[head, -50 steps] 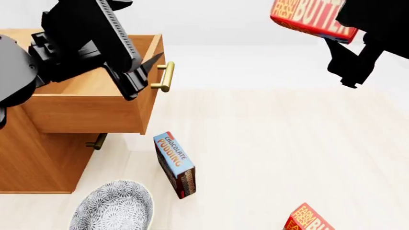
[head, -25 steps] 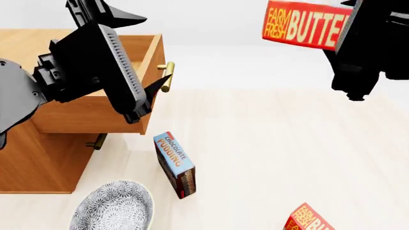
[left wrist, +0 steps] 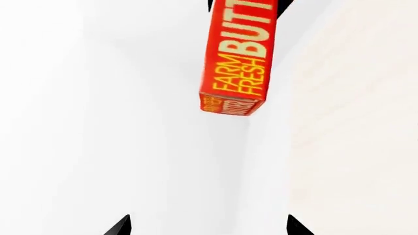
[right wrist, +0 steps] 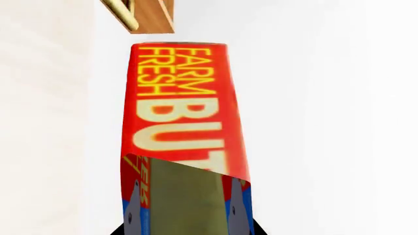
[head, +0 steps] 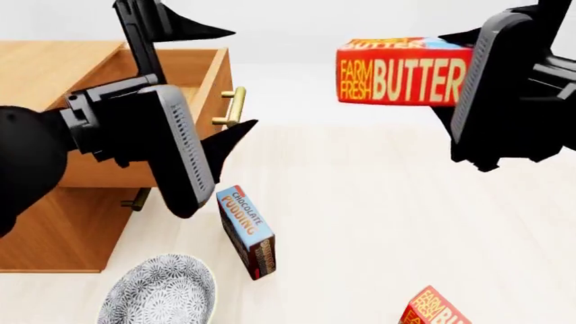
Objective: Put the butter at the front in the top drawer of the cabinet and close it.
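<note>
A red butter carton [head: 403,71] [right wrist: 183,107] hangs in the air right of the cabinet [head: 54,229], and my right gripper [head: 468,88] [right wrist: 186,230] is shut on its far end. In the left wrist view the same butter carton [left wrist: 240,58] hangs well beyond the fingertips. The top drawer [head: 209,73] stands pulled out, and its brass handle [head: 232,106] faces the carton. My left gripper [head: 239,77] [left wrist: 207,227] is raised in front of the drawer, open with nothing in it. A second identical carton [head: 434,309] lies at the head view's bottom edge.
A blue chocolate pudding box [head: 247,229] stands on the pale floor below the drawer. A patterned bowl [head: 158,290] sits beside the cabinet's near corner. The lower drawer's handle [head: 137,199] shows under the open drawer. A drawer corner [right wrist: 140,14] shows past the carton.
The right gripper has brought the butter lower and further left, closer to the drawer. The left gripper has swung down and right, still open.
</note>
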